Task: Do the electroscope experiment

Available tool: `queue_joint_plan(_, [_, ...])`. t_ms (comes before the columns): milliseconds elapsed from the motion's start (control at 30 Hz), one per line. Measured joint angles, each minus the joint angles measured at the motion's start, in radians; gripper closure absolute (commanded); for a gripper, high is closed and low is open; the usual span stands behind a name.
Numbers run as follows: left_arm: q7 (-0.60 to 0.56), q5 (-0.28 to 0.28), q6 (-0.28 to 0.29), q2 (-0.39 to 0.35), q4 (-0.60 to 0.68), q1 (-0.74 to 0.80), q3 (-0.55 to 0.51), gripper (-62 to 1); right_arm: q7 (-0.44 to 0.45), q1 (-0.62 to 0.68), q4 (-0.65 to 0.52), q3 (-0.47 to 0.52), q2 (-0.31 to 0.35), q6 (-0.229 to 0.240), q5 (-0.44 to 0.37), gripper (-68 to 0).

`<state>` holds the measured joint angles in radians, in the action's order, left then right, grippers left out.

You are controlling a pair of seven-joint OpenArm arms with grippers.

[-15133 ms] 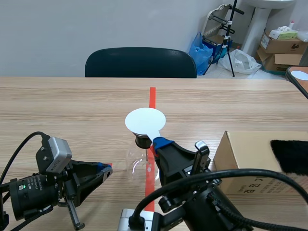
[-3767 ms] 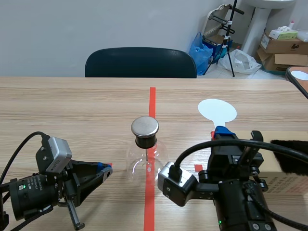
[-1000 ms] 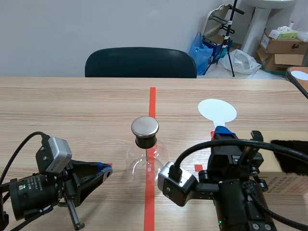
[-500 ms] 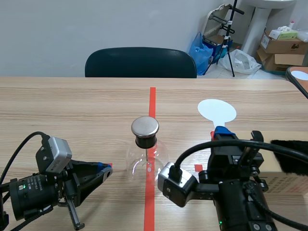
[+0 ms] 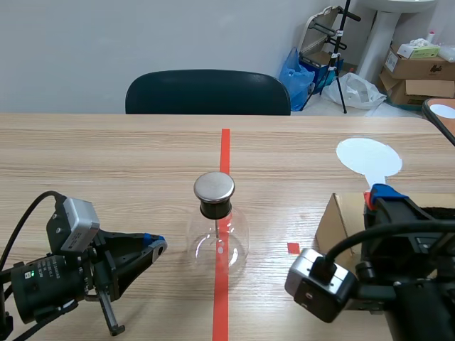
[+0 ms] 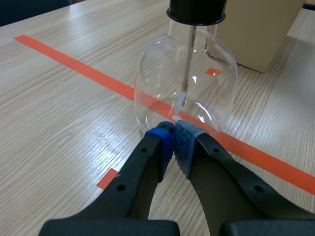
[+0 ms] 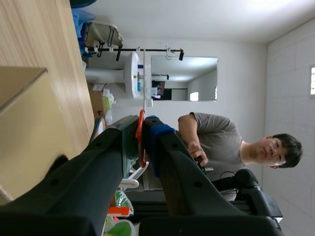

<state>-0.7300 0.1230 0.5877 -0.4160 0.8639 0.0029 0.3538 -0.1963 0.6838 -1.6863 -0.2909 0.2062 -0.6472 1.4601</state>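
The electroscope, a clear glass flask (image 5: 217, 238) with a black stopper and a round metal cap (image 5: 215, 186), stands on the red tape line at mid-table. In the left wrist view the flask (image 6: 187, 88) is just ahead of my left gripper (image 6: 173, 142), whose pads meet, shut on nothing. In the scene view that left gripper (image 5: 155, 246) lies low to the flask's left. My right gripper (image 5: 382, 192) is shut on the stem of a white round paddle (image 5: 368, 155), held above the cardboard box. In the right wrist view the paddle (image 7: 142, 105) shows edge-on between the fingers.
A cardboard box (image 5: 333, 222) sits right of the flask, partly behind my right arm; it also shows as the box (image 6: 261, 29) beyond the flask. A dark chair (image 5: 207, 92) stands at the far table edge. A person (image 7: 211, 137) is visible past the right gripper.
My right arm has swung to the right with the paddle, from beside the flask to over the box. The left arm has risen slightly, still shut.
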Motion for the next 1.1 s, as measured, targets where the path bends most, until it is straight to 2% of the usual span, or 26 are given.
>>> queue_joint_plan(67, [0.000, 0.000, 0.000, 0.000, 0.000, 0.000, 0.000, -3.2, 0.029, 0.014, 0.000, 0.024, -0.004, -0.012, 0.000, -1.7])
queue_joint_plan(167, [0.000, 0.000, 0.000, 0.000, 0.000, 0.000, 0.000, -3.2, 0.075, 0.026, 0.000, 0.047, -0.004, -0.079, 0.000, -1.7])
queue_joint_plan(200, [0.000, 0.000, 0.000, 0.000, 0.000, 0.000, 0.000, -3.2, 0.095, 0.027, 0.000, 0.056, -0.004, -0.082, -0.001, -1.7])
queue_joint_plan(433, [0.000, 0.000, 0.011, -0.001, 0.000, 0.000, 0.000, -3.2, 0.204, 0.057, 0.000, 0.137, -0.013, -0.078, -0.063, -1.7])
queue_joint_plan(633, [-0.034, -0.001, 0.011, -0.027, 0.016, 0.026, 0.000, -3.1, 0.330, 0.089, 0.000, 0.242, -0.124, -0.076, -0.062, -1.7])
queue_joint_plan(800, [-0.049, 0.000, 0.011, -0.076, 0.105, 0.104, -0.019, -3.1, 0.401, 0.104, 0.001, 0.291, -0.190, -0.075, -0.062, -1.7])
queue_joint_plan(1100, [-0.049, 0.000, 0.012, -0.126, 0.271, 0.247, -0.110, -3.1, 0.485, 0.104, 0.074, 0.347, -0.259, -0.074, -0.062, -1.8])
